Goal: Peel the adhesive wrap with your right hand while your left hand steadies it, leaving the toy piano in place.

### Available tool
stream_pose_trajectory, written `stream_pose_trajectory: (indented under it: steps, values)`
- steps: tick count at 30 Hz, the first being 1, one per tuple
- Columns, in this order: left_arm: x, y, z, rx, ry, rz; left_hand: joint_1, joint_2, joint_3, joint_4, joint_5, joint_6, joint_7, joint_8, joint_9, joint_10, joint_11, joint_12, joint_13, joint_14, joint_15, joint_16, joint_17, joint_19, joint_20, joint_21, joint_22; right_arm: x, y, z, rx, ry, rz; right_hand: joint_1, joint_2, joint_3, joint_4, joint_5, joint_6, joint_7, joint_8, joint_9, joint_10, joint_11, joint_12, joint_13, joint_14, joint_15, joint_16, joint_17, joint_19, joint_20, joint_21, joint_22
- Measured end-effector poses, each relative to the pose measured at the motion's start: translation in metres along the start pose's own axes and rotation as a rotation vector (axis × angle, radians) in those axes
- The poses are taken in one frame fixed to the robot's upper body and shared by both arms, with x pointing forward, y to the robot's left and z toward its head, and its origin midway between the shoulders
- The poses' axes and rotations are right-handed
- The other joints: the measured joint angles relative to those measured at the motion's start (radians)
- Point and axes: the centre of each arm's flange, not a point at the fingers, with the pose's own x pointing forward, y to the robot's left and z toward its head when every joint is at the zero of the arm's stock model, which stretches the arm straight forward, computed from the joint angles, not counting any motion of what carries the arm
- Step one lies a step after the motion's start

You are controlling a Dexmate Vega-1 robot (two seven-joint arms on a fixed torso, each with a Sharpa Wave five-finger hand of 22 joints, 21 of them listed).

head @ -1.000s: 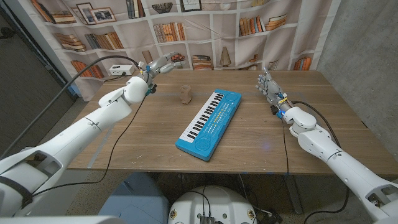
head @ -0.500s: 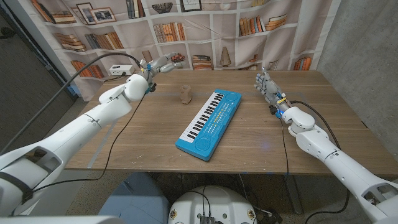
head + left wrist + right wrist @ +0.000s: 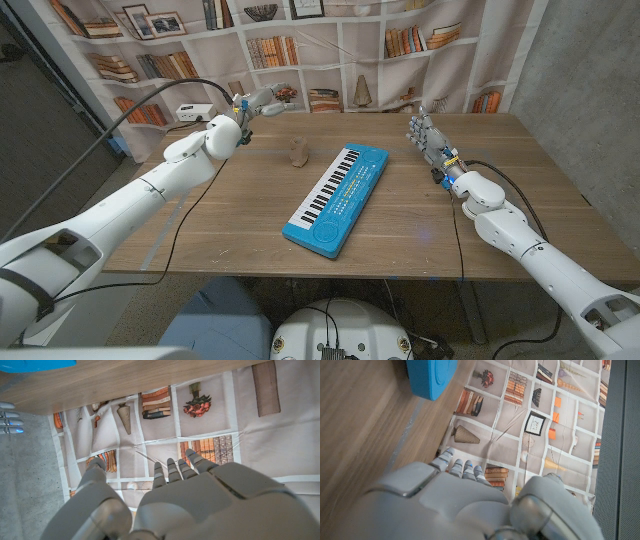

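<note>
head: high, looking down over the table (image 3: 420, 225) | wrist views: close behind each hand, facing the bookshelf backdrop (image 3: 210, 420) | shared: blue toy piano (image 3: 336, 198)

— Where is the toy piano (image 3: 336, 200)?
— In the middle of the table (image 3: 250, 235), lying slanted.
— And the wrap (image 3: 297, 150)?
— Behind the piano, a bit to the left, apart from it.
— The hands?
— Left hand (image 3: 262, 100) is over the far left edge. Right hand (image 3: 425, 134) is far right of the piano.
</note>
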Motion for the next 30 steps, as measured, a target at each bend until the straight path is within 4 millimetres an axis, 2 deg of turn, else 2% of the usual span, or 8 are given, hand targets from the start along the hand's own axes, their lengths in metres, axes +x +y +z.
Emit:
stream_pose_trajectory:
  steps: [12,30]
  values:
    - [0.009,0.007,0.011,0.090,0.017,0.002,0.013,-0.013,0.000,0.000,0.000,0.000,-0.007,0.000,0.000,0.011,-0.010,0.000,0.000,0.011,-0.011,0.000,0.000,0.004,-0.004,0.000,0.000,-0.005,0.001,0.008,0.001,-0.020,0.013,0.010,0.010,0.004,-0.004,0.000,0.000,0.000,0.000,0.000,-0.004,-0.004,0.000,0.000,0.000,0.000,0.000,0.000,0.000,0.000,0.000,0.000]
    - [0.024,0.021,0.033,0.193,-0.015,0.014,0.034,-0.008,0.000,0.000,0.000,0.000,-0.007,0.000,0.000,0.011,-0.010,0.000,0.000,0.011,-0.011,0.000,0.000,0.004,-0.004,0.000,0.000,-0.008,0.003,0.009,-0.011,-0.022,0.025,0.016,0.016,0.008,-0.008,0.000,0.000,0.000,0.000,0.000,-0.004,-0.004,0.000,0.000,0.000,0.000,0.000,0.000,0.000,0.000,0.000,0.000]
